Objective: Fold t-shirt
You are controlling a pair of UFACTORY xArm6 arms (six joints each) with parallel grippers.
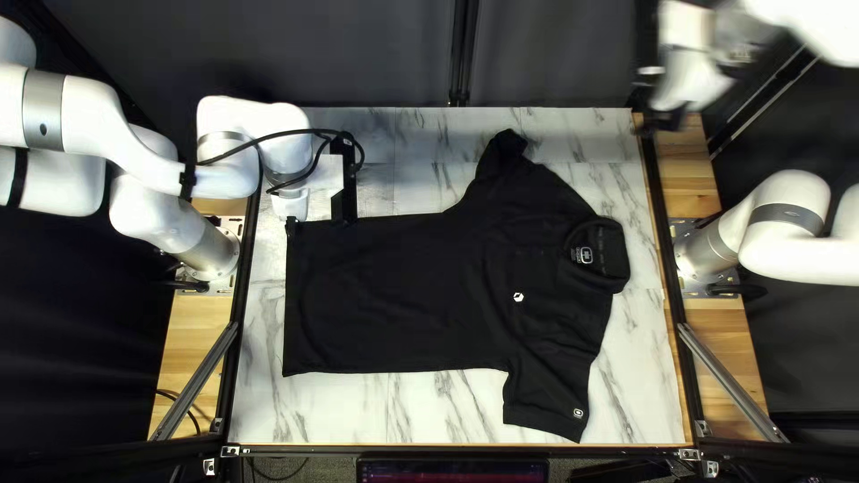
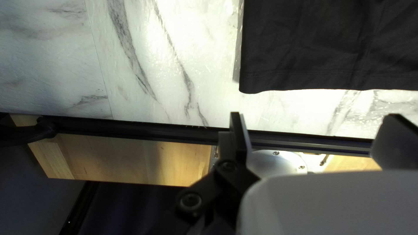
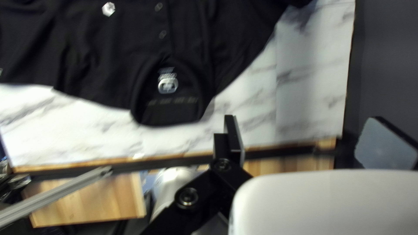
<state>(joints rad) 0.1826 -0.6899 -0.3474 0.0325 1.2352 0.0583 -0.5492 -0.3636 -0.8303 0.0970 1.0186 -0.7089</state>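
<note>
Up high, R arm (image 1: 693, 79)

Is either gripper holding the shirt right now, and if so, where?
Nothing is held. The left gripper and right gripper both stand open with no cloth between their fingers; the black shirt lies spread on the table.

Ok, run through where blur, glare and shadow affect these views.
Top left view: raised right arm blurred, shirt clear; left wrist view: strong glare on the tabletop, narrow shadow along one shirt edge; right wrist view: shirt and collar label smeared, the gripper's black links crisper.
</note>
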